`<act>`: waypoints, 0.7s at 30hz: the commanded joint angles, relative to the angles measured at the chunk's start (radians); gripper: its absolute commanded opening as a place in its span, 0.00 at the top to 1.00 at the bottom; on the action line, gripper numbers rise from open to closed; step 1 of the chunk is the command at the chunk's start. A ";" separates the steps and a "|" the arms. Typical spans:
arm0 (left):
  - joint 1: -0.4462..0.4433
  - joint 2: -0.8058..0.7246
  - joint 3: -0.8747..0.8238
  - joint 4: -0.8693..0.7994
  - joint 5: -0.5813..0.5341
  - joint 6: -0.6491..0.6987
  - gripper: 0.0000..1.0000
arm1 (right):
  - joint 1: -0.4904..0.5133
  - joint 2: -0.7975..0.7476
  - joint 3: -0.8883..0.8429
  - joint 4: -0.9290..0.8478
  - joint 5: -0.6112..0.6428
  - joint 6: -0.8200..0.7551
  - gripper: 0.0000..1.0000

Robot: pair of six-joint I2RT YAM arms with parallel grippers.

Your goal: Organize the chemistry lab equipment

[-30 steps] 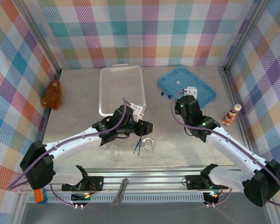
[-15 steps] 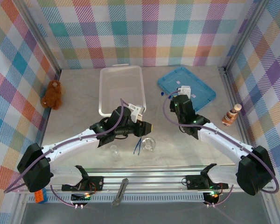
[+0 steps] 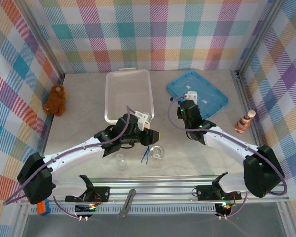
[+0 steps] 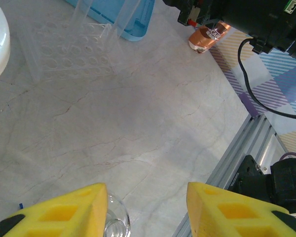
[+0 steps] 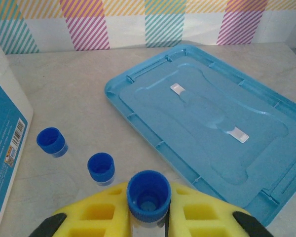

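In the right wrist view my right gripper (image 5: 148, 200) is shut on a thin clear tube with a blue cap (image 5: 148, 191), held upright. Two more blue-capped tubes (image 5: 52, 141) (image 5: 101, 168) stand just ahead on the table. My left gripper (image 4: 147, 207) hangs open over bare table, and the rim of a clear glass vessel (image 4: 113, 222) shows well below, beside its left finger. From above, the left gripper (image 3: 157, 134) is just behind a round flask (image 3: 157, 152), with dark-blue tweezers (image 3: 145, 154) and a small beaker (image 3: 121, 159) near it. The right gripper (image 3: 181, 107) is by the blue lid's near-left corner.
A clear plastic bin (image 3: 128, 95) stands at the back centre, a blue lid (image 3: 197, 94) flat to its right. A clear tube rack (image 4: 69, 54) stands on the table. A brown teddy bear (image 3: 55, 99) is at the left wall, a brown-and-white bottle figure (image 3: 245, 121) at the right.
My right gripper has swung left and a little towards the back, with the blue-capped tube in it. The left arm has barely shifted.
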 commanded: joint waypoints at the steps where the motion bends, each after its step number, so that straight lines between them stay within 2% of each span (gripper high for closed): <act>1: 0.012 -0.023 -0.009 -0.007 -0.009 0.001 0.54 | -0.011 0.012 0.006 0.040 0.019 0.002 0.79; 21: 0.011 0.004 0.002 -0.002 0.000 0.007 0.54 | -0.029 0.076 0.027 0.064 -0.013 0.011 0.79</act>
